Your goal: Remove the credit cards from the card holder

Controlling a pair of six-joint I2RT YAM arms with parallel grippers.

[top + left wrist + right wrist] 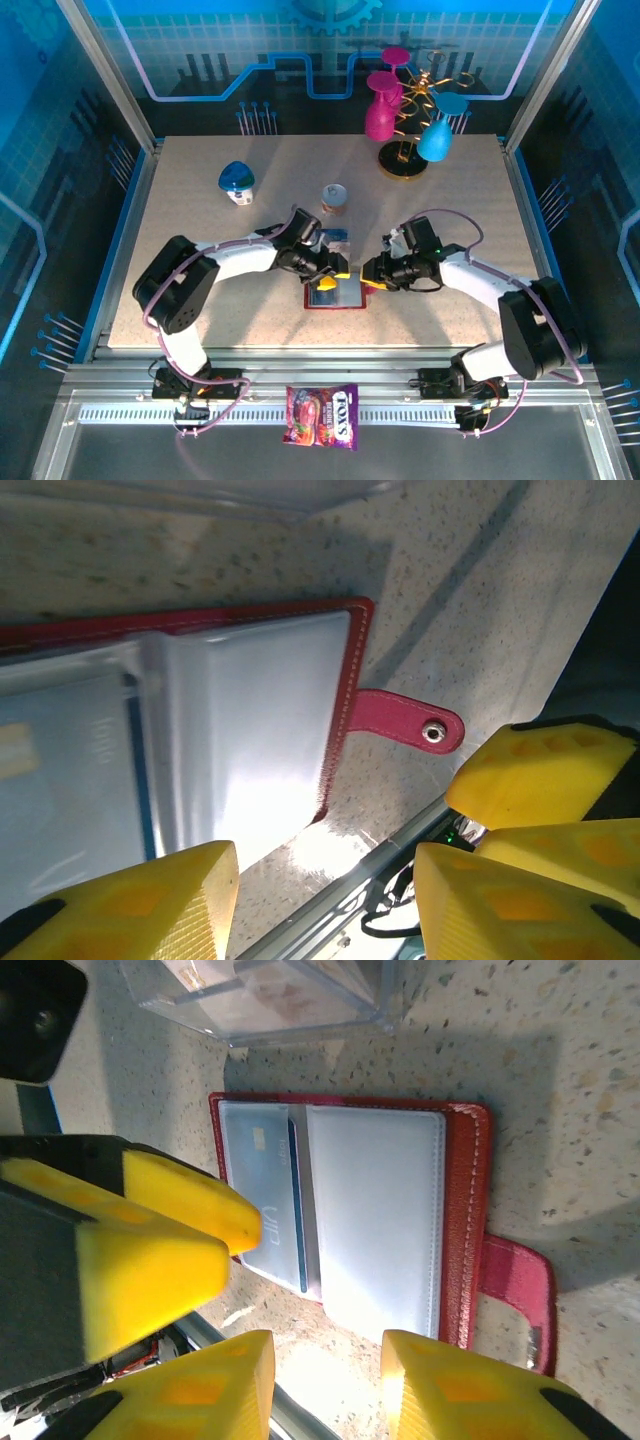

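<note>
The red card holder [338, 297] lies open and flat on the table between both grippers. Its grey see-through pockets [375, 1220] face up, and the snap tab [405, 720] sticks out to one side. A blue-and-white card [262, 1195] sits inside the left pocket and also shows through the plastic as the card [60, 780]. My left gripper [325, 910] is open over the holder's middle with nothing between its fingers. My right gripper [325, 1390] is open too, hovering at the holder's right edge. The left gripper's yellow fingers [150, 1240] overlap the holder's middle.
A clear ridged plastic box [280, 990] stands just beyond the holder. A candy packet [322, 415] lies on the front rail. A small jar [334, 197], a blue-capped bottle [237, 183] and a stand with cups [408, 120] are further back.
</note>
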